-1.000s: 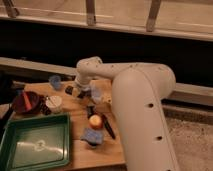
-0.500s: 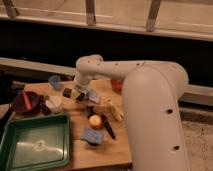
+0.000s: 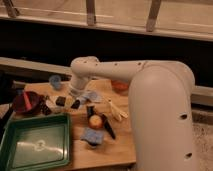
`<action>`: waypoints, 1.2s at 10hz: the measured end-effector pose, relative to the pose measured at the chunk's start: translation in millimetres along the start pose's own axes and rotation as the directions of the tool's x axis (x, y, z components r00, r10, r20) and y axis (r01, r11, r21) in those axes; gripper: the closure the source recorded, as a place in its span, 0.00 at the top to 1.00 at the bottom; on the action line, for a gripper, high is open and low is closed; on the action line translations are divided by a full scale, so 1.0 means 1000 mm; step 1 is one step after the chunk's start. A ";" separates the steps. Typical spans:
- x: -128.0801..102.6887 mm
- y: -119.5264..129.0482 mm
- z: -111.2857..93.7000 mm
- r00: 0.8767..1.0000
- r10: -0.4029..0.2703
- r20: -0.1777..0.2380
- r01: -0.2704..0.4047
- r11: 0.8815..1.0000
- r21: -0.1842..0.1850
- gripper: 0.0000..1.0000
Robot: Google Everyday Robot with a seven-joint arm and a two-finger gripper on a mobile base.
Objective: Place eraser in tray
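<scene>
The gripper (image 3: 75, 100) hangs low over the wooden table (image 3: 120, 147), jaws shut, apparently pinching the small dark brown-black rectangular eraser (image 3: 76, 104) at its tips for carrying. The large dark green rimmed tray (image 3: 36, 118) lies near, below-left of the gripper, ready to receive it.

Gleaming glossy and reflective across the bottom of the dark green tray (image 3: 32, 142), against the matt, pale wooden tabletop (image 3: 117, 149). Showing a smooth, softly shining off-white shell along the arm (image 3: 160, 100), with the gripper (image 3: 70, 101) closed low over the tabletop, just beyond the tray's far rim.
</scene>
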 end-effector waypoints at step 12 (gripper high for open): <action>-0.016 0.062 0.026 0.997 -0.081 -0.020 0.075 0.972 -0.223 0.00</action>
